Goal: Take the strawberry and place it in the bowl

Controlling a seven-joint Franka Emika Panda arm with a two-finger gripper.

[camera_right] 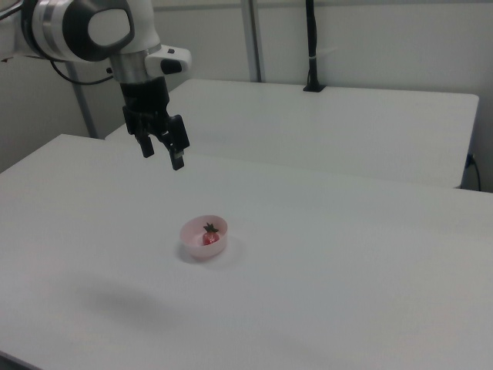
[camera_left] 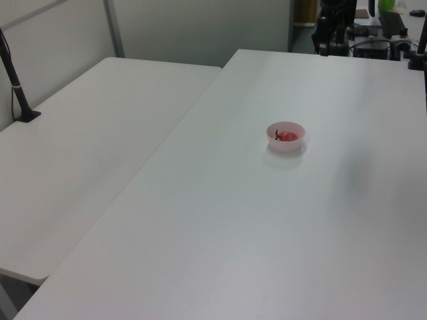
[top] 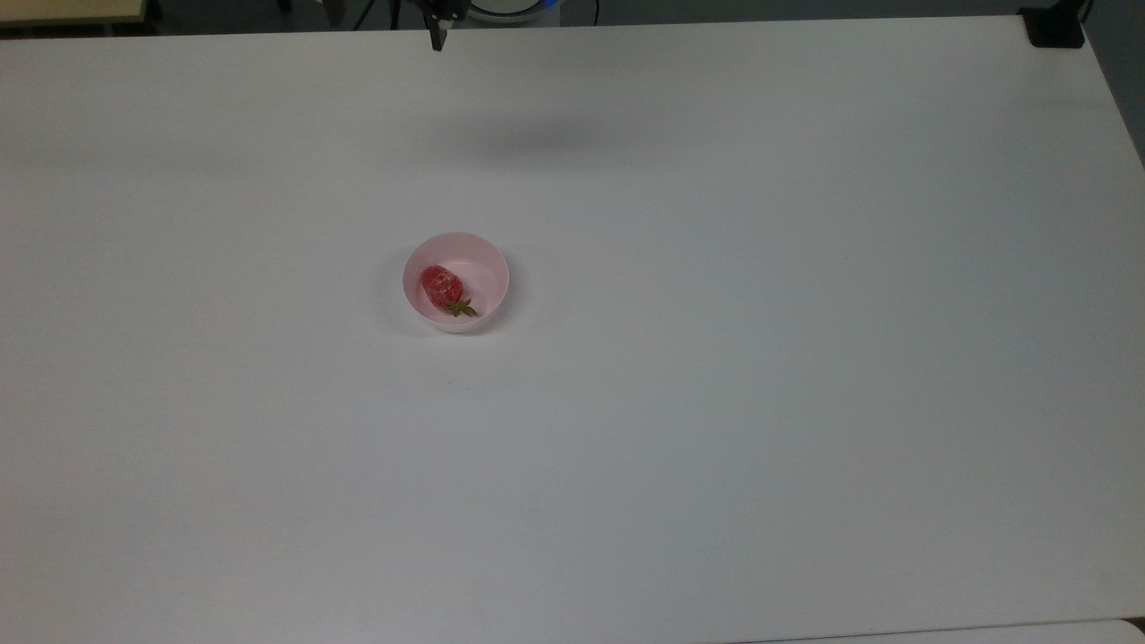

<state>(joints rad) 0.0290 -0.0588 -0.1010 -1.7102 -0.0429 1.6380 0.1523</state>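
Observation:
The strawberry (top: 442, 284), red with a green leafy cap, lies inside the pale pink bowl (top: 486, 267) near the middle of the white table. The right view shows the strawberry (camera_right: 209, 237) resting in the bowl (camera_right: 189, 233), and the left view shows the same strawberry (camera_left: 287, 137) in the bowl (camera_left: 284, 147). My gripper (camera_right: 162, 159) hangs high above the table, up and to the right view's left of the bowl, open with nothing between its fingers. One dark fingertip (top: 436, 38) pokes in at the top view's upper edge.
A second white table (camera_left: 100, 127) adjoins this one along a seam. A black post (camera_left: 15, 77) is clamped to it, seen also as the post (camera_right: 310, 46) in the right view. A black block (top: 1055, 27) sits at the top view's upper right corner.

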